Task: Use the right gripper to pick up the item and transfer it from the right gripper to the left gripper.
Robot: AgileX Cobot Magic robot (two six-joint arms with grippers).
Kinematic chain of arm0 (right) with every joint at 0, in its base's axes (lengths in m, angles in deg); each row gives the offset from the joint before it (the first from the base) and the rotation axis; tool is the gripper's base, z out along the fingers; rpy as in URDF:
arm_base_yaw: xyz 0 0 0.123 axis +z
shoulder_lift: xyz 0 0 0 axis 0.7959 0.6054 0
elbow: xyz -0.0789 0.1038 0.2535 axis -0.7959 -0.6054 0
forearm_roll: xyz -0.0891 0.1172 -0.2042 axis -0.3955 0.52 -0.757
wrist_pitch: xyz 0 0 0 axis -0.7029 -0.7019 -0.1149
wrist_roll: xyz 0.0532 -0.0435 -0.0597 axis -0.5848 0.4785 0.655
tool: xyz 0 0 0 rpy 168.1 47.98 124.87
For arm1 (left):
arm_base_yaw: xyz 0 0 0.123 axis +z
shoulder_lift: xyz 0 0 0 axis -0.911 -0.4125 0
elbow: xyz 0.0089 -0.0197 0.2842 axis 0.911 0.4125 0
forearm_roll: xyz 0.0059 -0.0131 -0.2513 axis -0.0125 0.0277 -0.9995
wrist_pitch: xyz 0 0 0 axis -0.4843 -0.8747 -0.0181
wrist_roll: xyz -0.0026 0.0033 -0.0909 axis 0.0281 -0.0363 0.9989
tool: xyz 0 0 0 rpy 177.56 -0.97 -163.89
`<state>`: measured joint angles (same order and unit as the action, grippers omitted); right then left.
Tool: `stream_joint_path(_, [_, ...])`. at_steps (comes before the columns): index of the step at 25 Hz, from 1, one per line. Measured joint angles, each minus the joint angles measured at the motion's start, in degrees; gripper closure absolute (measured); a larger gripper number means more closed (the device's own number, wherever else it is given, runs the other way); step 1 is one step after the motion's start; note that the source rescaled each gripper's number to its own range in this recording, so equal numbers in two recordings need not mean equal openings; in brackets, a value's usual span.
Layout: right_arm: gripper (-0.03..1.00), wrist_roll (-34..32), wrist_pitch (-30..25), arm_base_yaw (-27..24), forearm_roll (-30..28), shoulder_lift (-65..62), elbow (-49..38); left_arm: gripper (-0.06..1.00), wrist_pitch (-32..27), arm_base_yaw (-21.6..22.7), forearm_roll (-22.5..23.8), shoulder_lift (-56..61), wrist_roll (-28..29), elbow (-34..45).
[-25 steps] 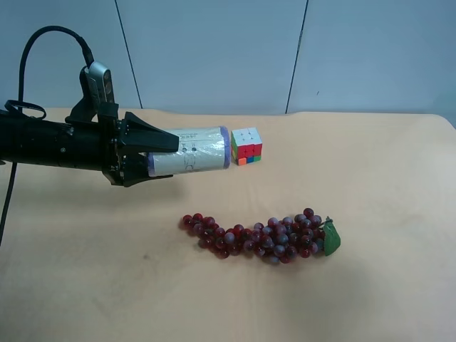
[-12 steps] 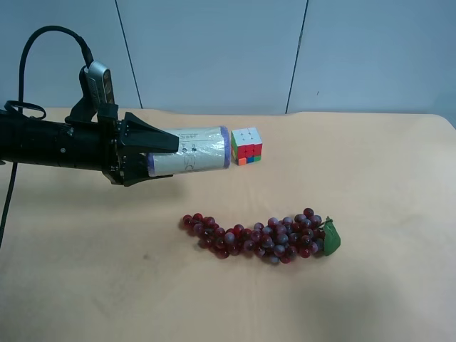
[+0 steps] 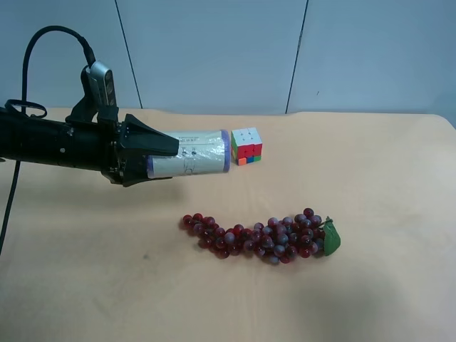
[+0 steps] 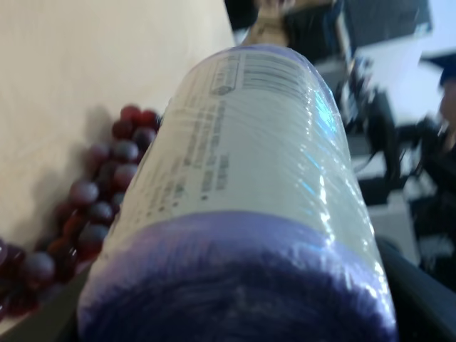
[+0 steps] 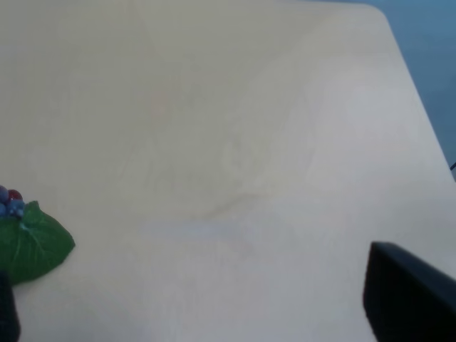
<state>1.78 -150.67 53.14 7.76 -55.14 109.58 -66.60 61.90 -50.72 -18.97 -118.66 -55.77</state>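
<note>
The item (image 3: 191, 154), a cream-white can with purple rims, is held horizontally above the table. The left gripper (image 3: 171, 158), on the arm at the exterior high view's left, is shut on its lid end. A grey camera box sits at that arm's wrist. In the left wrist view the can (image 4: 249, 185) fills the frame between the jaws. The right gripper (image 5: 189, 303) shows only in the right wrist view. Its fingers (image 5: 406, 296) stand far apart at the frame's lower corners, open and empty above bare table. It is out of the exterior high view.
A bunch of red-purple grapes (image 3: 260, 239) with a green leaf (image 5: 32, 242) lies on the tan table (image 3: 385, 185), in front of the can. A multicoloured puzzle cube (image 3: 246, 145) stands just beyond the can's free end. The table's edge shows in the right wrist view.
</note>
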Motion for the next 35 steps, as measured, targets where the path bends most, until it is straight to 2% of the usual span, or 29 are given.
stream_joint_path(7, [0.13, 0.0, 0.0, 0.0, 0.0, 0.0, 0.0, 0.94, 0.5, 0.0, 11.2, 3.3, 11.2, -11.2])
stream_joint_path(14, [0.13, 0.0, 0.0, 0.0, 0.0, 0.0, 0.0, 0.94, 9.9, 0.0, 32.9, 4.6, 30.6, -21.0])
stream_joint_path(19, [0.13, 0.0, 0.0, 0.0, 0.0, 0.0, 0.0, 0.94, 13.0, 0.0, 44.3, 4.6, 40.1, -23.7])
stream_joint_path(26, [0.13, 0.0, 0.0, 0.0, 0.0, 0.0, 0.0, 0.94, 13.9, -0.2, 57.1, 4.6, 50.2, -24.8])
stream_joint_path(29, [0.13, 0.0, 0.0, 0.0, 0.0, 0.0, 0.0, 0.94, 15.0, -2.4, 64.5, 4.6, 55.4, -24.9])
stream_joint_path(31, [0.13, 0.0, 0.0, 0.0, 0.0, 0.0, 0.0, 0.94, 15.3, -5.4, 69.1, 4.6, 58.0, -24.9])
stream_joint_path(32, [0.13, 0.0, 0.0, 0.0, 0.0, 0.0, 0.0, 0.94, 15.3, -5.4, 69.1, 4.6, 58.0, -24.9])
stream_joint_path(35, [0.13, 0.0, 0.0, 0.0, 0.0, 0.0, 0.0, 0.94, 16.5, -9.4, 72.3, 4.6, 60.6, -24.9])
